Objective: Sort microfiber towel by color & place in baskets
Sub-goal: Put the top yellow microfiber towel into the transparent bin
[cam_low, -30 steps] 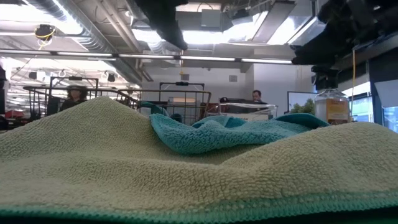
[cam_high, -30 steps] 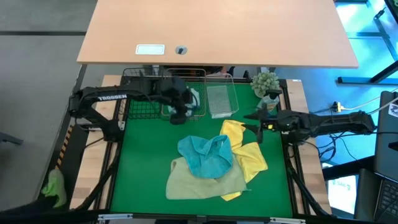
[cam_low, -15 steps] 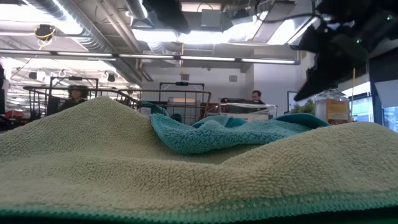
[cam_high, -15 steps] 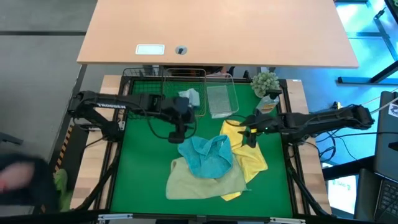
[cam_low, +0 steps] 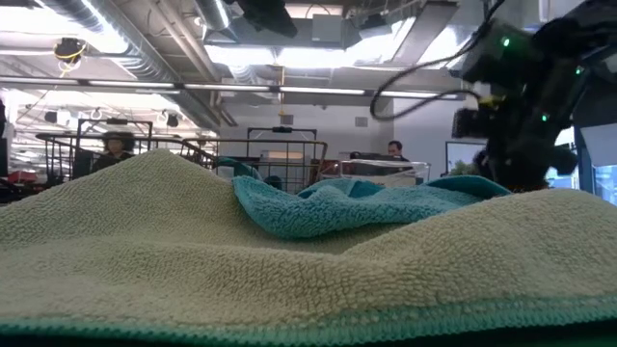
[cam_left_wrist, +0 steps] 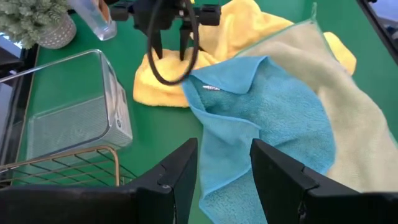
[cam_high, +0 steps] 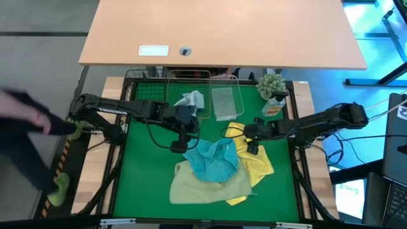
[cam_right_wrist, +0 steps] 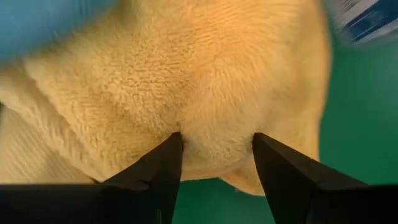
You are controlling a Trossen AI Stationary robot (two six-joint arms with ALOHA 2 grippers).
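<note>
Three towels lie heaped on the green mat: a blue towel (cam_high: 213,159), a yellow towel (cam_high: 254,159) and a pale green towel (cam_high: 210,184). A light bluish towel (cam_high: 191,100) lies in the copper basket (cam_high: 205,78), which stands between the black basket (cam_high: 143,95) and the silvery basket (cam_high: 226,102). My left gripper (cam_high: 179,146) hangs open just left of the blue towel (cam_left_wrist: 261,118), over its edge. My right gripper (cam_high: 251,147) is open, down on the yellow towel (cam_right_wrist: 205,74). My right gripper comes from above with its open fingertips (cam_right_wrist: 171,149) set down into the yellow towel's top layer near its far left part. A hump of cloth (cam_right_wrist: 214,140) bulges between them. The towel lies on the mat.
A potted plant (cam_high: 272,84) and a spray bottle (cam_high: 275,105) stand at the mat's far right corner. A person (cam_high: 25,127) moves beside the table's left edge, wearing green shoes (cam_high: 60,187). Bare mat (cam_high: 146,172) lies left of the heap.
My left gripper has left the copper basket and moved toward the near edge, to the blue towel's left edge; the bluish towel stays in the basket. My right gripper has moved down onto the yellow towel. A person has come in at the left.
</note>
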